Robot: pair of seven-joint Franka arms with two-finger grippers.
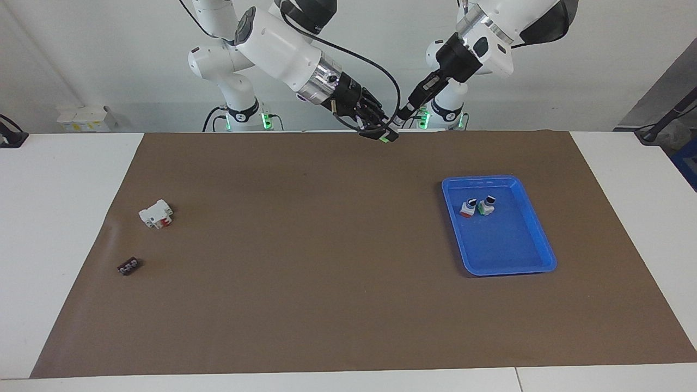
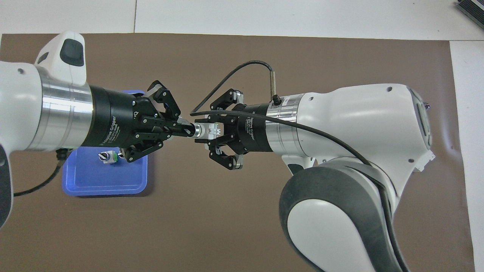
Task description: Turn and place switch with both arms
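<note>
Overhead view: both claws (image 2: 185, 130) (image 2: 216, 132) grip switch (image 2: 207, 130).

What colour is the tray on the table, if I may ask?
Blue; the tray shows best in the facing view.

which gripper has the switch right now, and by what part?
Both. The right gripper is shut on the switch by its white body; the left gripper pinches its black knob end, up in the air over the brown mat.

Table (image 1: 71, 218) bears mat (image 1: 326, 261), seemingly paper
</note>
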